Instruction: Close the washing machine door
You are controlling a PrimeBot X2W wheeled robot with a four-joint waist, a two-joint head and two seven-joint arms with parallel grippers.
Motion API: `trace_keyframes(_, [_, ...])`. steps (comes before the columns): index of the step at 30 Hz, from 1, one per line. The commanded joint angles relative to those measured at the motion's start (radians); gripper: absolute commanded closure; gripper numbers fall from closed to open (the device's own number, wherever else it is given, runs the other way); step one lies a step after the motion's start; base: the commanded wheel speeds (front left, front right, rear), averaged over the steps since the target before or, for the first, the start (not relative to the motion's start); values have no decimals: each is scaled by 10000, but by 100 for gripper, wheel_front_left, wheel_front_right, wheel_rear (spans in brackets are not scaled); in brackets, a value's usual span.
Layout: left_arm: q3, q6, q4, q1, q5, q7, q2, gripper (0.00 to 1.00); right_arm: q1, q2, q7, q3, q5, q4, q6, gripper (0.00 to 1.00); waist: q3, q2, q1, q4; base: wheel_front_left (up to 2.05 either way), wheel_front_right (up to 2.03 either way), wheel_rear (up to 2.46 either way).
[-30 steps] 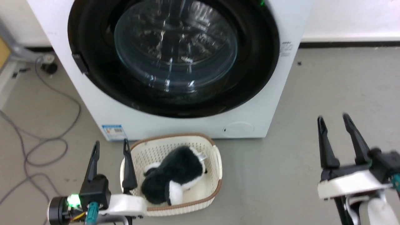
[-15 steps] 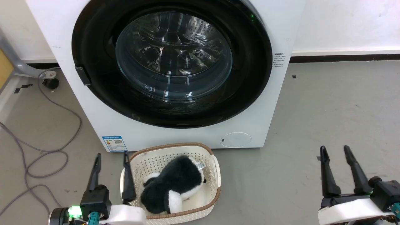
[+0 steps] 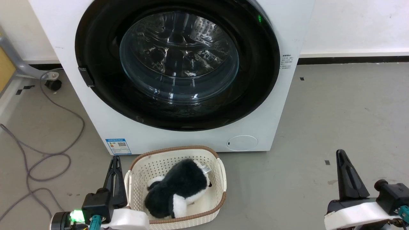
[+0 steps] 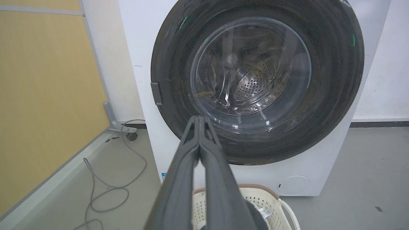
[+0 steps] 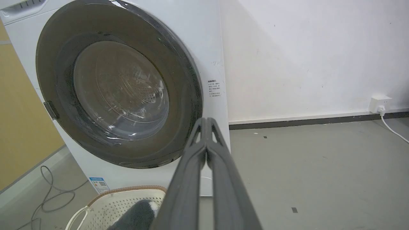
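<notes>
The washing machine (image 3: 274, 105) is a white box facing me. Its washing machine door (image 3: 255, 73), a wide black ring around a glass bowl, lies flat against the front, with the small handle tab (image 3: 86, 76) at its left rim. The door (image 4: 332, 95) also faces the left wrist camera, and the door (image 5: 185, 89) appears at an angle in the right wrist view. My left gripper (image 3: 116, 158) is shut and empty at the lower left, well short of the machine. My right gripper (image 3: 340, 152) is shut and empty at the lower right, over bare floor.
A cream basket (image 3: 222, 188) holding a black-and-white plush toy (image 3: 177, 188) stands on the floor before the machine, right beside my left gripper. Grey cables (image 3: 48, 153) loop on the floor at left. A wall socket (image 5: 378, 103) with a white lead is at far right.
Both grippers have gone from open to shut with nothing between their fingers. The head camera shifted a second ago, then steadied. The door looks unchanged.
</notes>
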Motion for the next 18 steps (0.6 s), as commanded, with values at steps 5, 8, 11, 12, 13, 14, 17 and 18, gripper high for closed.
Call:
trace_keyframes(5, [67,-152,-45,-27,47,141,-19,100,12,6,144,46,-177,-99,-1,100,0,-1,0,24,0,0,0])
trace_keyframes(8, [87,-202,-55,-33,56,202,-23,100,14,7,206,60,-223,-120,-1,100,-1,-1,0,38,0,0,0])
trace_keyframes(11, [107,-252,-65,-38,65,264,-27,100,16,9,267,74,-269,-141,-2,100,-1,-1,0,52,0,0,0])
trace_keyframes(12, [113,-268,-68,-39,68,284,-28,100,17,9,288,79,-284,-148,-2,100,-1,-1,0,57,0,0,0])
trace_keyframes(13, [120,-285,-71,-41,71,305,-30,100,17,9,308,84,-299,-155,-2,100,-1,-1,0,62,0,0,0])
trace_keyframes(14, [126,-302,-75,-43,74,325,-31,100,18,10,329,88,-315,-162,-2,100,-2,-1,0,66,0,0,0])
trace_keyframes(17, [146,-351,-85,-48,83,387,-35,100,20,11,391,103,-361,-182,-2,100,-2,-1,0,81,0,0,0])
trace_keyframes(18, [152,-368,-88,-50,86,407,-36,100,21,11,411,107,-376,-189,-2,100,-2,-1,0,85,0,0,0])
